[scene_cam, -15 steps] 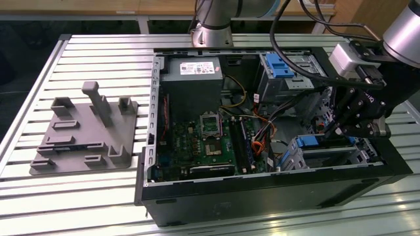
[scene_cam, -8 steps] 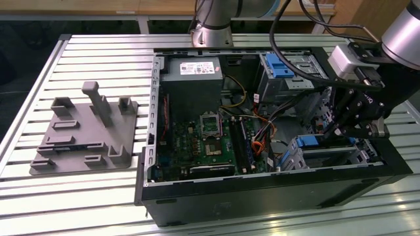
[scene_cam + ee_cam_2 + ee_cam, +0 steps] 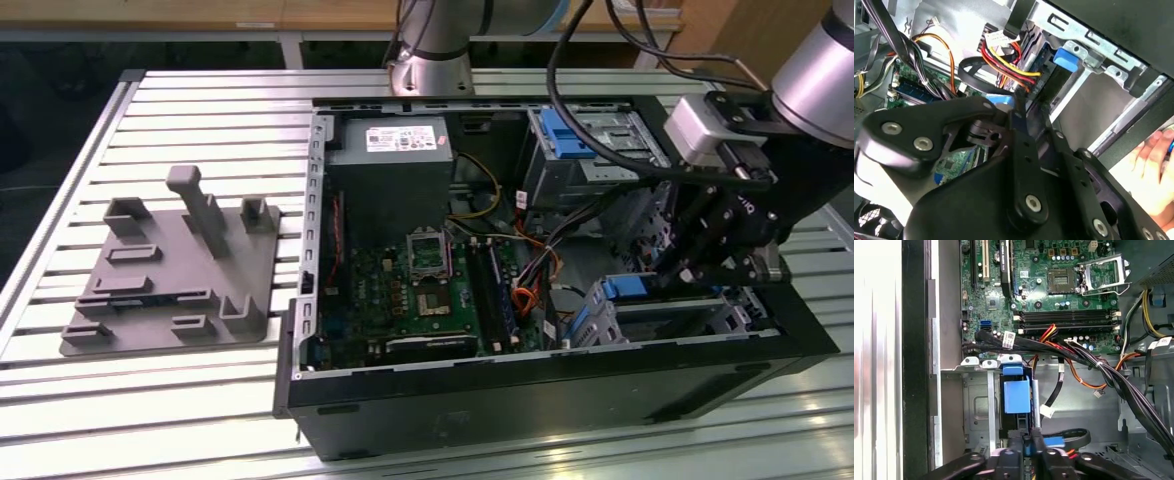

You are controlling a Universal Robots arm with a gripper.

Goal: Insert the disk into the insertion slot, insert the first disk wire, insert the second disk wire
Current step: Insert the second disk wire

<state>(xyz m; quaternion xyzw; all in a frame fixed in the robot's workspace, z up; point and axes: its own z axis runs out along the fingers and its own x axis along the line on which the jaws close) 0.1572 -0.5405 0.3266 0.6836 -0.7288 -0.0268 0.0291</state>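
The gripper (image 3: 1026, 450) is part open at the blue plug (image 3: 1053, 442) of the thin dark cable (image 3: 1074, 436) beside the drive bay (image 3: 667, 315); limp cable, so I'd hold the stiff plug.

The gripper (image 3: 714, 262) hangs low inside the open case (image 3: 534, 395), just above the slot (image 3: 674, 315) at the exterior view's right. Room there is tight: the case wall closes one side, the tall cage (image 3: 587, 150) stands beyond, and a bundle of dark cables (image 3: 1089, 360) with orange and red wires (image 3: 1051, 332) crosses between slot and motherboard (image 3: 427, 290). In the first wrist view a blue latch (image 3: 1016, 395) sits just ahead of the fingertips. A hand (image 3: 1154, 165) rests outside the case. The table (image 3: 200, 130) around the grey fixture (image 3: 174, 270) lies open.
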